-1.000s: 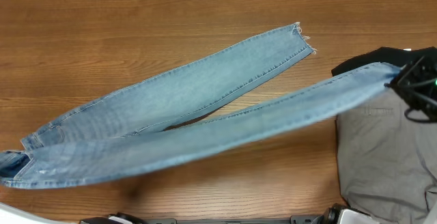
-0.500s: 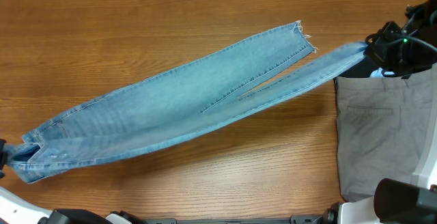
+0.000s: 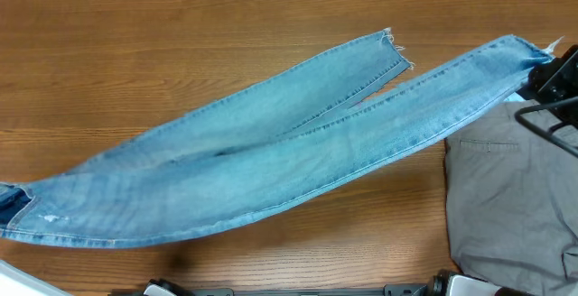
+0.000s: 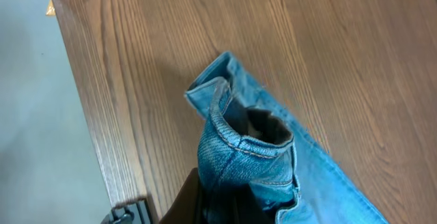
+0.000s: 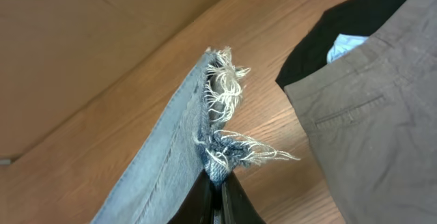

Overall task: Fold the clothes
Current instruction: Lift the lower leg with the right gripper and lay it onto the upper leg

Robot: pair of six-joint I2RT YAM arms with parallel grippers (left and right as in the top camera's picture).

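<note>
Since half a second ago, the raised leg has swung rightward and its hem now sits farther right, while the waistband has shifted toward the left near edge.

One pair of jeans (image 3: 271,152) spans the table (image 3: 135,61) diagonally, from left near to right far. Material: light-blue washed denim with stitched seams. A small white fleck (image 3: 50,217) shows near the waistband. The two legs lie side by side, separated by a narrow dark gap that widens toward the hems. Both hems are frayed, with loose white threads.

The right gripper (image 5: 218,183) is clenched on the frayed hem of the nearer leg, at the right far side of the table. The other hem (image 3: 397,48) lies flat on the wood and is not held. The left gripper (image 4: 218,203) is clenched on the thick, folded waistband, which stands raised above the wood at the left edge.

The table surface is brown wood with a straight grain. Two other garments lie at the right: one pair of grey trousers (image 3: 506,206), smooth-woven with a welt pocket, and one black garment (image 5: 328,26) beyond it.
</note>
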